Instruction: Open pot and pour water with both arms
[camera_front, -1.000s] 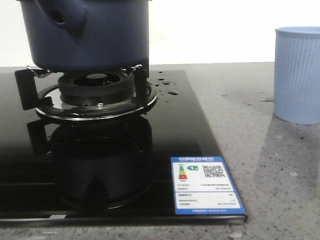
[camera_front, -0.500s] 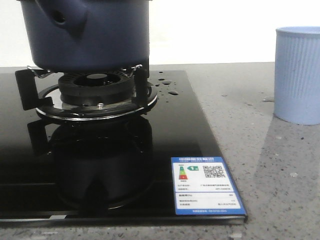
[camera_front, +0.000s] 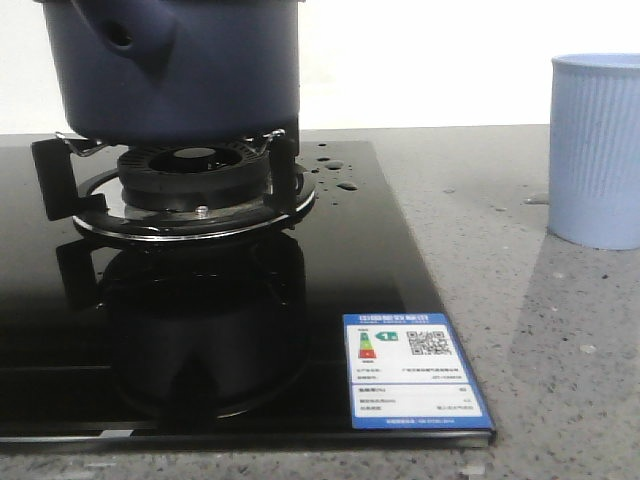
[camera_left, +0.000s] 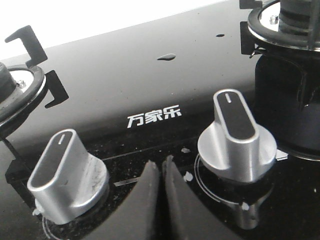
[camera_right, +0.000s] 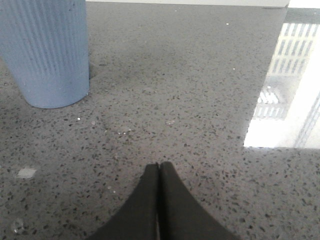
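The dark navy-blue pot (camera_front: 180, 70) sits on the burner grate (camera_front: 190, 185) of a black glass stove; its stubby side protrusion with a small hole (camera_front: 122, 38) faces forward-left. Its top is cut off by the frame. My left gripper (camera_left: 161, 170) is shut and empty, low over the stove's front edge between two silver knobs. My right gripper (camera_right: 159, 167) is shut and empty, low over the grey speckled counter, apart from the cup. Neither gripper shows in the front view.
A light blue ribbed cup (camera_front: 596, 150) stands on the counter at the right, also in the right wrist view (camera_right: 45, 50). Silver knobs (camera_left: 67, 182) (camera_left: 236, 142) flank the left gripper. Water drops (camera_front: 340, 175) lie on the glass. A sticker (camera_front: 412, 370) marks the stove's front right corner.
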